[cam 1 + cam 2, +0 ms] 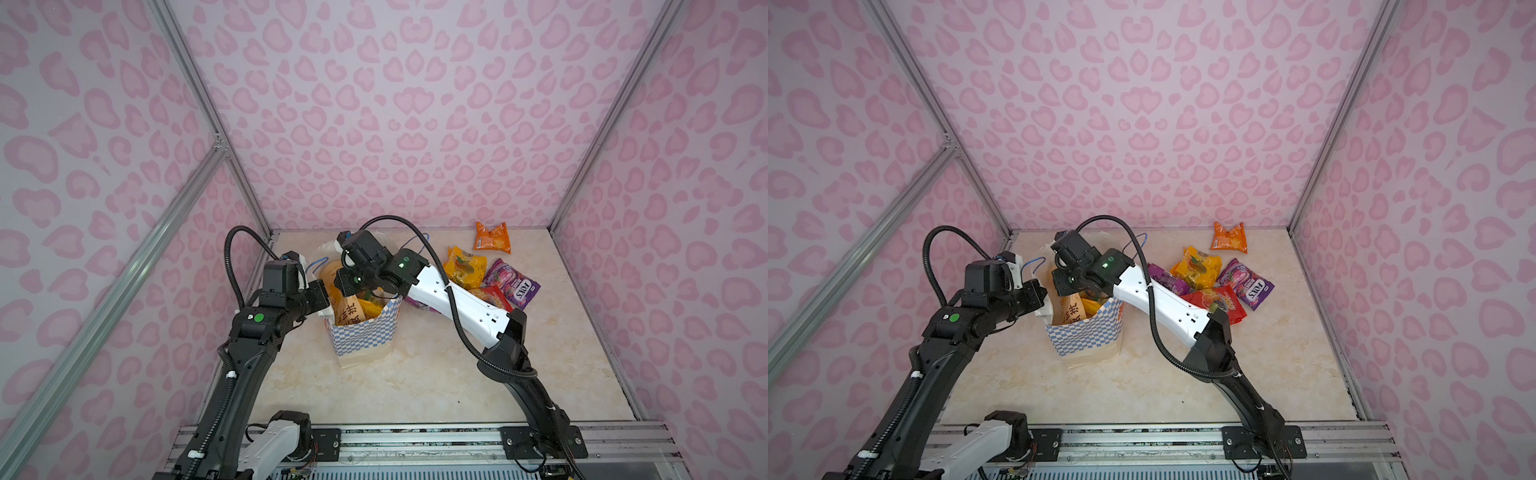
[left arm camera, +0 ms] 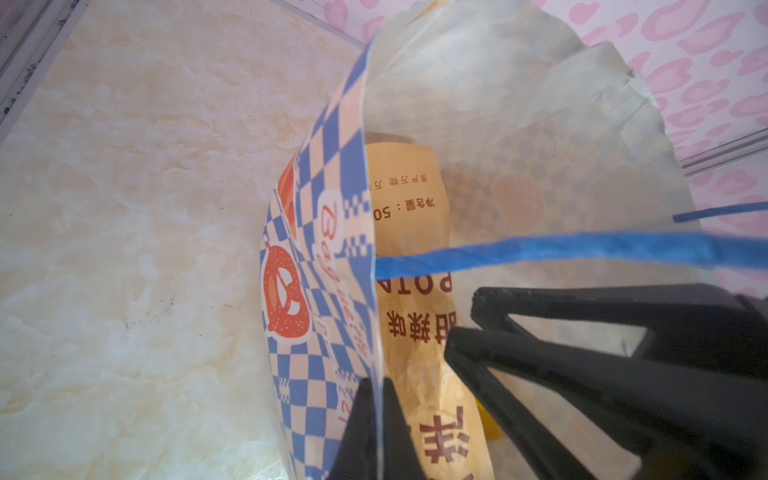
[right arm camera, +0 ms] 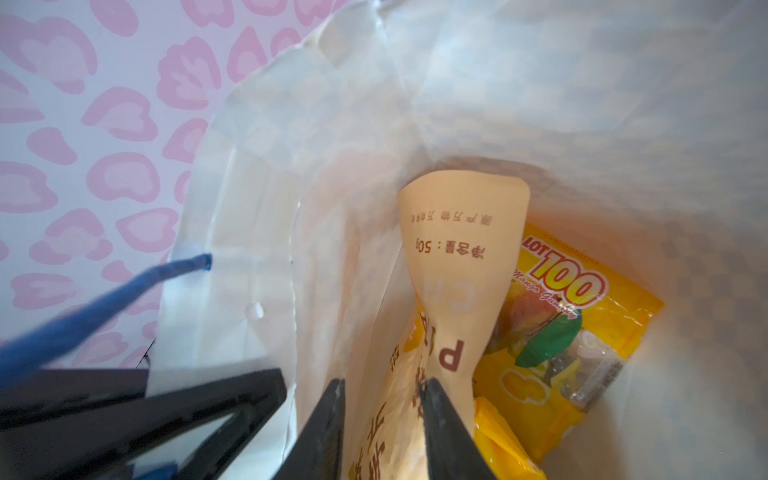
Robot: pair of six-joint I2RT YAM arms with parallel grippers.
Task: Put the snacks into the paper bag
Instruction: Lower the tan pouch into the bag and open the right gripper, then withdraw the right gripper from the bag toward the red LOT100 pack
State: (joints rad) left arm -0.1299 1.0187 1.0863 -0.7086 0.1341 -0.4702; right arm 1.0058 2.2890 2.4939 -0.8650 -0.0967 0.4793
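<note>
In a top view, one paper bag [image 1: 1084, 336] stands upright. To its right lie five snacks: an orange packet [image 1: 1229, 237], a yellow packet [image 1: 1200, 268], a red packet [image 1: 1219, 303], a purple packet [image 1: 1246, 284] and a second purple packet [image 1: 1167, 280].

In the left wrist view, the left gripper [image 2: 376, 395] is clenched on the bag's wall.

In the right wrist view, the right gripper [image 3: 382, 384] is inside the bag, its jaws astride one pale-orange packet [image 3: 461, 232]. I cannot tell whether it is pinching the packet. Beside it lie a yellow mango packet [image 3: 590, 332] and a third yellow packet [image 3: 503, 436].

Matt paper bag [image 1: 365, 336], glossy crinkly plastic snacks [image 1: 513, 284], smooth marbled tabletop [image 1: 436, 374], brushed metal frame [image 1: 415, 432].
</note>
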